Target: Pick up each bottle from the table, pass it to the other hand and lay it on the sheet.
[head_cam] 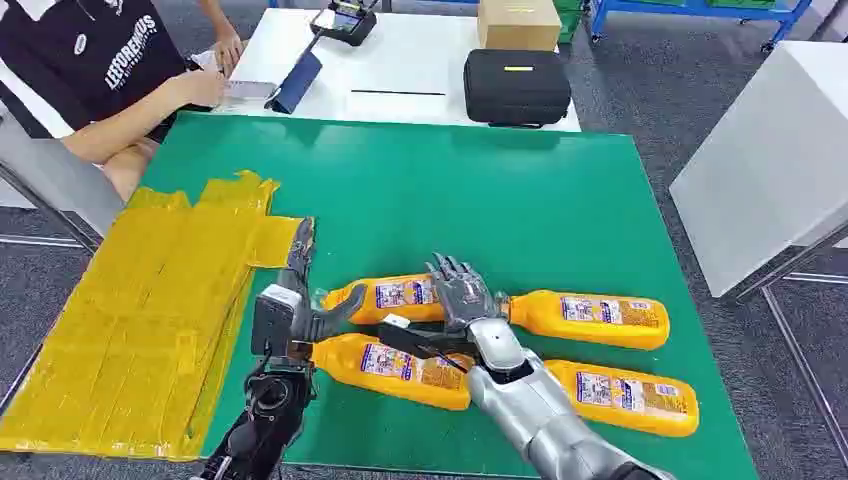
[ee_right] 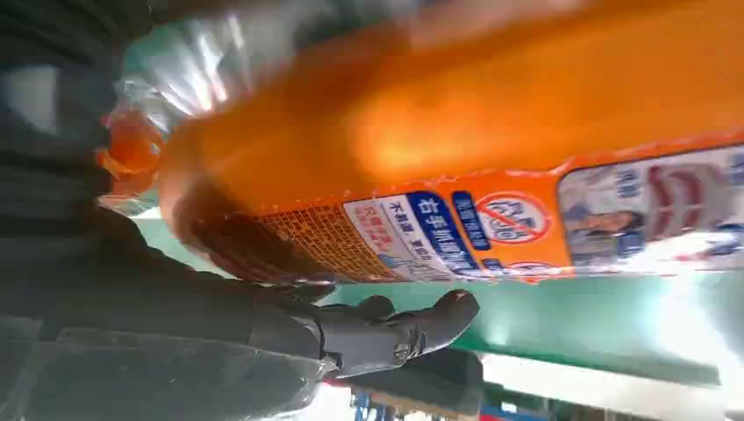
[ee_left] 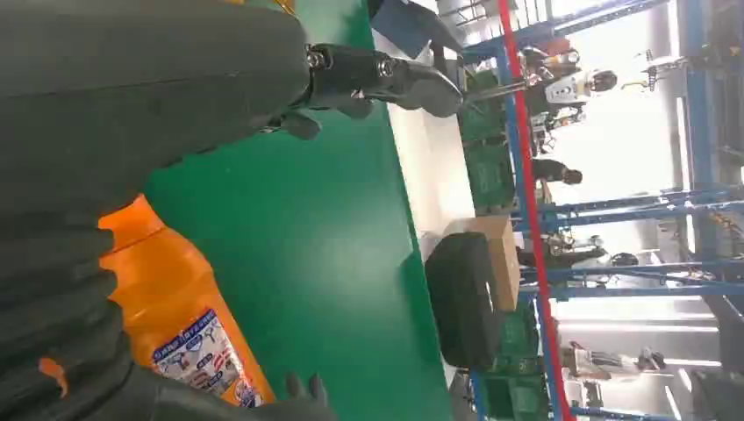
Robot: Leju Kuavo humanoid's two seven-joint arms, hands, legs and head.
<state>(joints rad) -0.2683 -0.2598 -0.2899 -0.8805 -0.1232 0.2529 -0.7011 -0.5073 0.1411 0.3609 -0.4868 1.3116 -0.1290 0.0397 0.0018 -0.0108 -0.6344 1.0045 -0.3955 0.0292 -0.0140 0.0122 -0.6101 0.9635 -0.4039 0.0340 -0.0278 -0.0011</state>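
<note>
Four orange bottles, blue-white labels, lying flat on green surface. Right hand spread over upper-left bottle; not gripping. Left hand empty, fingers apart.

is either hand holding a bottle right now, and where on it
The right hand is spread over the end of an orange plastic bottle without gripping it; the left hand holds nothing.

We note a green counter on grey carpet floor. Beyond it, a white table carries a black case and cardboard box; a seated person leans there. Blue racking behind.
</note>
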